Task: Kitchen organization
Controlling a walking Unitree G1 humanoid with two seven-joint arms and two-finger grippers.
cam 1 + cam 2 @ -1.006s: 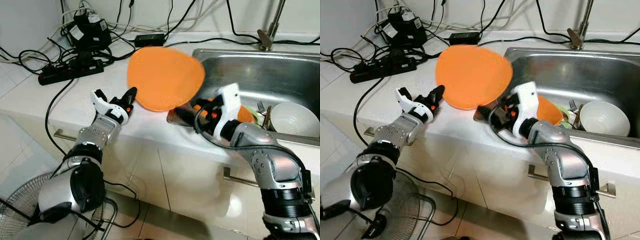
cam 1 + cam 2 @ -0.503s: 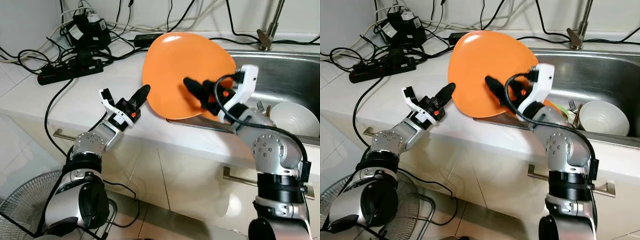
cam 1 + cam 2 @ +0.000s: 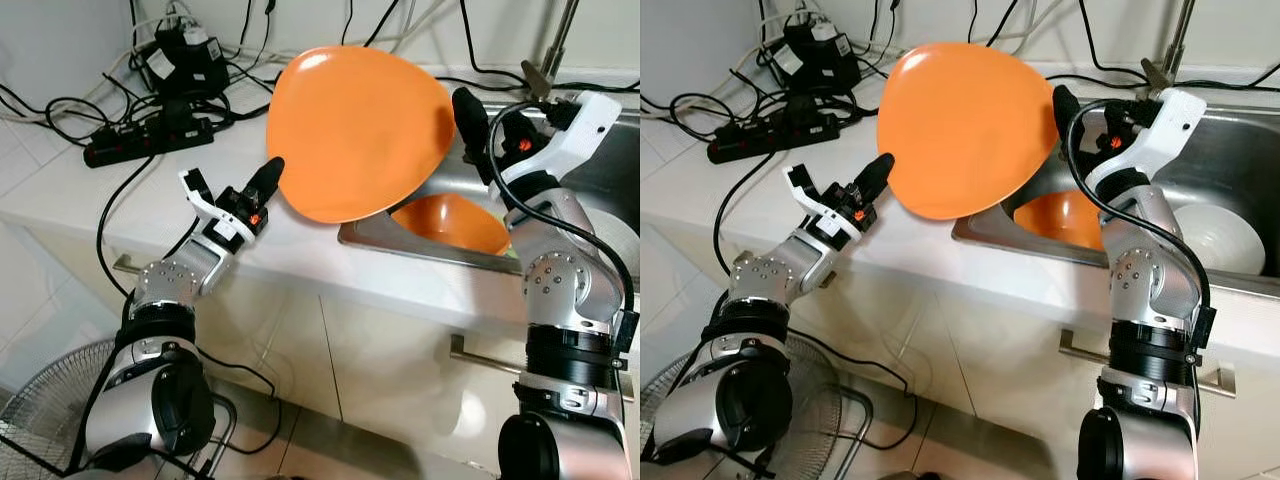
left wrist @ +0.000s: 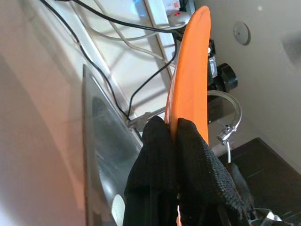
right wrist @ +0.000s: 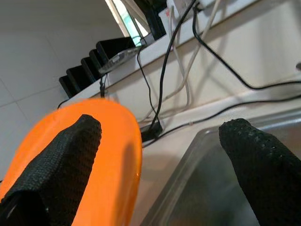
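We held the orange plate (image 3: 357,130) tilted above the counter (image 3: 120,190), left of the sink (image 3: 1230,160); our left gripper (image 3: 262,188) pinched its near-left rim, while our right gripper (image 5: 160,155) stood open beside its right edge.

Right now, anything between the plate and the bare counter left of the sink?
Nothing visible. The left gripper is pinched on the edge of the orange plate, which is held tilted above the counter. The power strip and cables lie further back. The right gripper is open beside the plate.
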